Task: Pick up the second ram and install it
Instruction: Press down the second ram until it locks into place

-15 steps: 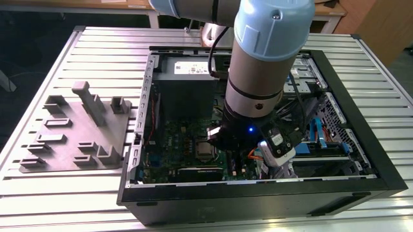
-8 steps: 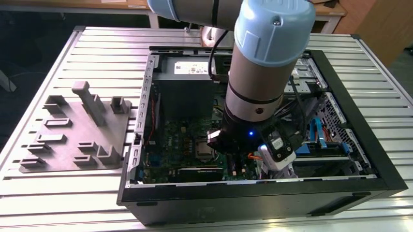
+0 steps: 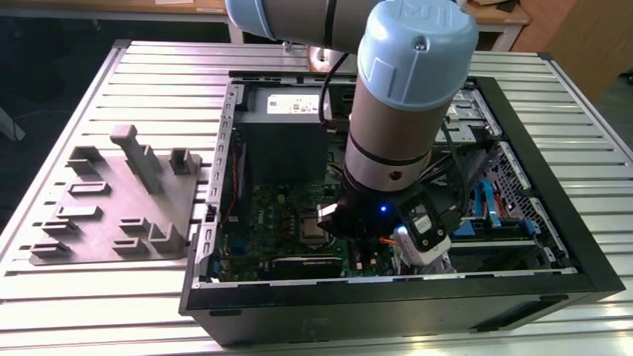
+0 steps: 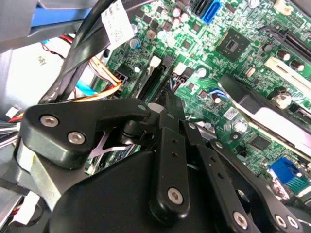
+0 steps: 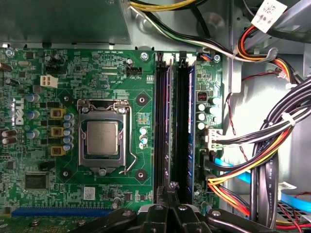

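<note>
**A:** Where's the ram?

**B:** In the case, down on the board. In the first wrist view two long dark strips lie side by side between the socket and the cables. I take the ram to be the strip nearer the socket, since that is the one the claw is over. I can't fully tell board from slot there.

**A:** And the claw?

**B:** The claw sits low at one end of that strip, at the board edge farthest from the grey box. Its fingers are drawn together with no gap showing. I see nothing pinched between them. The tips look to be on or just above the strip's end, but I can't tell which.

**A:** So the stick isn't carried in the air?

**B:** I judge not. It lies along the slot line rather than hanging from the fingers. I can't tell whether it is fully home.

**A:** Which way does it run?

**B:** Its long axis goes straight away from the claw, from the tips toward the grey box, parallel to its neighbour and to the socket's side. It stands on its thin edge with the flat faces turned to the socket and the cables. Nearly all its length lies ahead of the tips, none to either side.

**A:** Anything outside the case?

**B:** A grey tray on the table, at the exterior view's left, well apart from the claw.
</note>
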